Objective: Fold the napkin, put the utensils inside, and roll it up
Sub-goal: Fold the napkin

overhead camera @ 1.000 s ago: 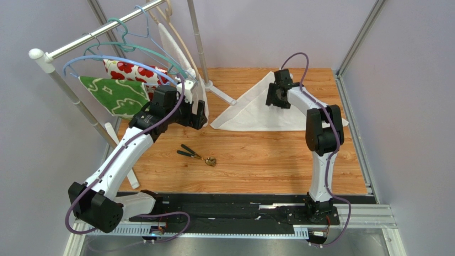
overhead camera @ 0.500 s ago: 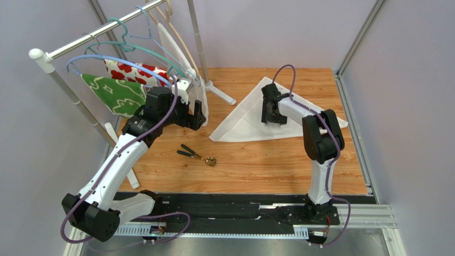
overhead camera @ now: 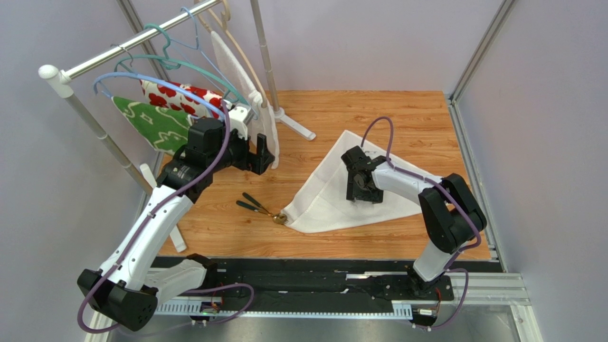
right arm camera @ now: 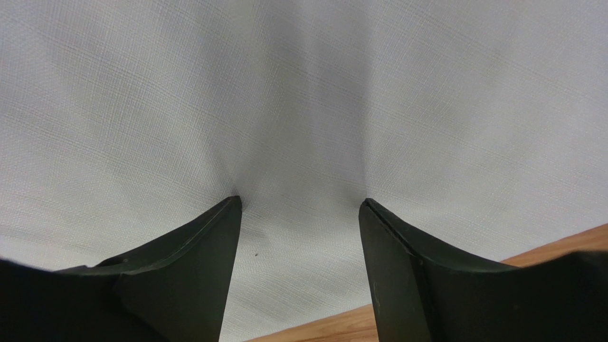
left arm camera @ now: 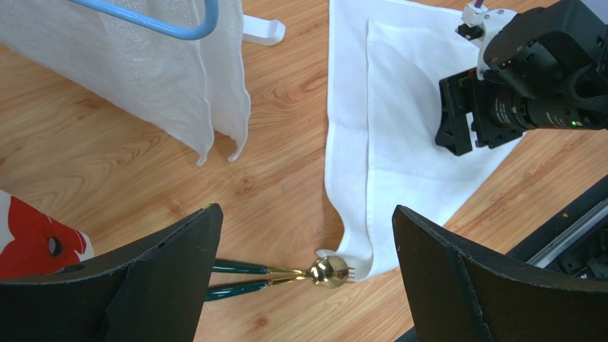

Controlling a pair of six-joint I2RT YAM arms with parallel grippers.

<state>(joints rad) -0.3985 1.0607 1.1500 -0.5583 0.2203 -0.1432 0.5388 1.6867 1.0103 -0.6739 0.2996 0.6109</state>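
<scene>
Where the right gripper (right arm camera: 300,203) came down, its two fingers stood apart with their tips pressed flat into the napkin (overhead camera: 325,203). The off-white cloth puckered in faint creases between them, and nothing was pinched. The napkin lay folded into a rough triangle on the wooden table (overhead camera: 342,110), right of centre. Its near-left corner touched the brass heads of the utensils (overhead camera: 260,207), whose dark green handles pointed away to the left. Above those handles hung the left gripper (left arm camera: 305,210), spread wide and holding nothing, clear of the tabletop. Just beyond it a textured white cloth (left arm camera: 164,85) drooped from a beige hanger (left arm camera: 150,21). Farther left on the rack (overhead camera: 128,46) were a red-flowered cloth (overhead camera: 175,94) and a green patterned one (overhead camera: 153,125).
</scene>
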